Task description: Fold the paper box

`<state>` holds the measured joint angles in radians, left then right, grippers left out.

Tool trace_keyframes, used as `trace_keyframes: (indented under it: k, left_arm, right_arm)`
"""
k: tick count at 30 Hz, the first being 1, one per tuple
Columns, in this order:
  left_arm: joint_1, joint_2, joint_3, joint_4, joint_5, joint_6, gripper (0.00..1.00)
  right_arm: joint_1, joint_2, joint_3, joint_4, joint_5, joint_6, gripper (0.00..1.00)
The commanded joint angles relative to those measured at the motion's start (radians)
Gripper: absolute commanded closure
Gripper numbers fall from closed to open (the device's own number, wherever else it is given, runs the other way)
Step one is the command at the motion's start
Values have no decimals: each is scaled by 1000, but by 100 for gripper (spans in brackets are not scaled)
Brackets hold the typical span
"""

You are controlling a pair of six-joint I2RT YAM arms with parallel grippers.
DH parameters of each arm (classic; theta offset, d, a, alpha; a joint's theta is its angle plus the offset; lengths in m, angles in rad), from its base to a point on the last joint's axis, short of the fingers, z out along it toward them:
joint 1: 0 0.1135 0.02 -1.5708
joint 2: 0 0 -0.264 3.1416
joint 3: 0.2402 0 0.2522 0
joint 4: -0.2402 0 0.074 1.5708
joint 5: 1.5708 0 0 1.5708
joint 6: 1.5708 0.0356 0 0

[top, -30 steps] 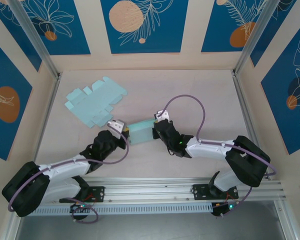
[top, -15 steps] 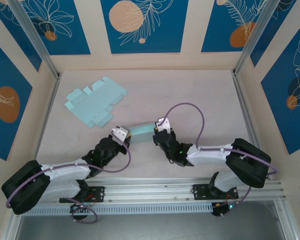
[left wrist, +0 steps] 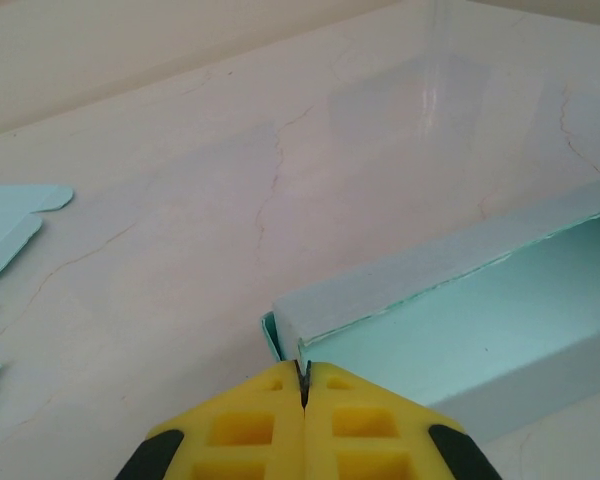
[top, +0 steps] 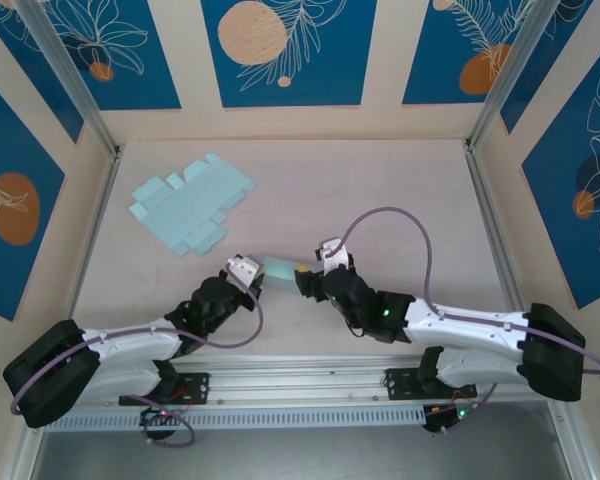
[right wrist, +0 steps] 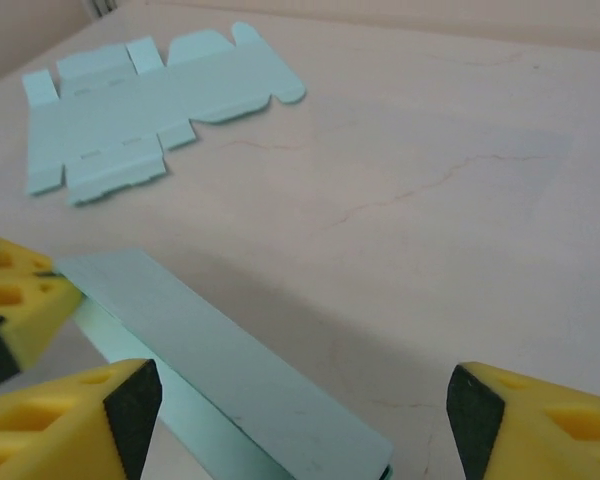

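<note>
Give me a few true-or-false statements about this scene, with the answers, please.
1. A flat cutout lies on the table, apart from both arms. True.
2. The left tool is wide open. False: it is pinched shut on an end wall of the folded box.
3. The right tool has its fingers spread apart. True.
4. The folded box is red. False: it is pale blue-green.
</note>
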<state>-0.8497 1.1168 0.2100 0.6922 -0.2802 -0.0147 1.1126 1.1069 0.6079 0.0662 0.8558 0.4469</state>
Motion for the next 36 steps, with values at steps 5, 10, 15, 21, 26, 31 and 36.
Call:
trace_keyframes:
  k: [5, 10, 15, 21, 26, 31, 36]
  left_arm:
    - [-20, 23, -1, -62, 26, 25, 100]
    - [-20, 18, 5, -73, 24, 30, 100]
    - [-20, 11, 5, -79, 24, 27, 100]
    - [-20, 8, 6, -86, 17, 27, 100]
    - [-21, 6, 11, -96, 19, 28, 100]
    - [-22, -20, 33, -176, 26, 5, 74]
    - [-22, -84, 44, -274, 47, -47, 56]
  right_arm:
    - [-95, -7, 220, -451, -96, 335, 18]
    - [-153, -1, 203, -471, -226, 452, 17]
    - [-209, 5, 130, -419, -328, 509, 18]
    - [-225, 18, 81, -362, -365, 527, 19]
    - [-231, 53, 60, -333, -375, 529, 23]
    - [-231, 87, 23, -290, -374, 548, 29]
    - [-231, 109, -35, -213, -371, 577, 36]
